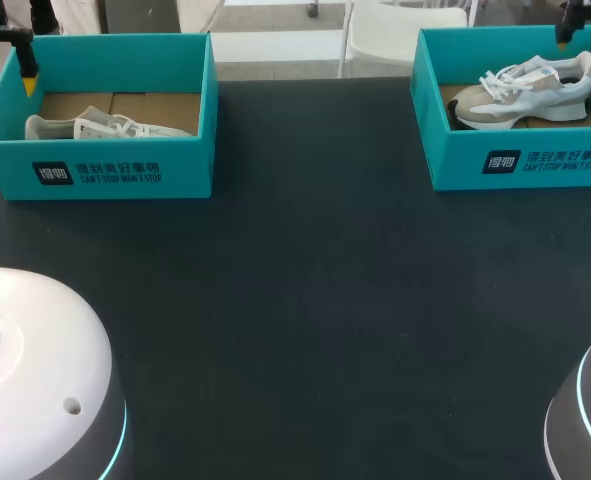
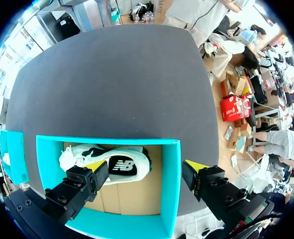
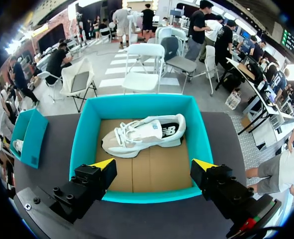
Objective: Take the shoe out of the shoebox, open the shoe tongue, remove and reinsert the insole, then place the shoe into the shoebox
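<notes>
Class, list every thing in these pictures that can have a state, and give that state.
left shoebox: open, no lid, shoe inside.
right shoebox: open, no lid, shoe inside.
left shoe: in its box, laced.
right shoe: upright on its sole, laced.
left hand: open, holding nothing.
right hand: open, holding nothing.

Dark print fronts each shoebox (image 1: 187, 170) — slogans, perhaps

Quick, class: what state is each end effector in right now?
Left end effector: open, holding nothing.
Right end effector: open, holding nothing.
</notes>
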Controlling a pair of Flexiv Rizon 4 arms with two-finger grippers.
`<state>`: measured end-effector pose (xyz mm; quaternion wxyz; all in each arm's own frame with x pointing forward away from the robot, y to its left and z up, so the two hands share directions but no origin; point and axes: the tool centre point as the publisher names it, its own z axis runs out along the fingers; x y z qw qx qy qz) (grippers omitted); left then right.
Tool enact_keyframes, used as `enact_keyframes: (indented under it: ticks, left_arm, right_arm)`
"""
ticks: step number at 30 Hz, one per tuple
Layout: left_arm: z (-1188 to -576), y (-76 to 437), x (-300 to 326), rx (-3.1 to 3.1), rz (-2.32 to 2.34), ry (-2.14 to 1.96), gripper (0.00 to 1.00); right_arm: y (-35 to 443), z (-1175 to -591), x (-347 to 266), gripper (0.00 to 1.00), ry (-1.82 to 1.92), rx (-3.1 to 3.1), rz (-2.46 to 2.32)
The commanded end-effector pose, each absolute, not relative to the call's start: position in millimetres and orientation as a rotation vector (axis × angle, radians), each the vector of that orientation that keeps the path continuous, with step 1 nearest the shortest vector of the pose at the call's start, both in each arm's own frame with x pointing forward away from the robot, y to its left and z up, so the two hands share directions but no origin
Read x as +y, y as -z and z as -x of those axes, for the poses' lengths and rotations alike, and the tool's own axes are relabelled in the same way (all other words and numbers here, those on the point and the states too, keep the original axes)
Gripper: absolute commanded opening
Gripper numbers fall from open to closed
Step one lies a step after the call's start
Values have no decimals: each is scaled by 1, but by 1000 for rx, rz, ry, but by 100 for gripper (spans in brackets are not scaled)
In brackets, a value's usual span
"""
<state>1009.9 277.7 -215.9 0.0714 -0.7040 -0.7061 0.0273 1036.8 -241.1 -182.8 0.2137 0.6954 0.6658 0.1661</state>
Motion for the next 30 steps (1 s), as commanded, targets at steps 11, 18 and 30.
enact_keyframes:
  ticks: [11, 18, 30]
  left_arm:
    - [-1009, 215, 278, -2122, 2117, -79, 100]
    - [-1009, 215, 278, -2122, 2117, -79, 100]
    - [-1009, 215, 278, -2122, 2117, -79, 100]
  right_arm:
    - [182, -1037, -241, 100, -460, 1846, -1931]
    - [182, -1037, -241, 100, -460, 1846, -1931]
    - [205, -1091, -261, 100, -387, 1906, -1986]
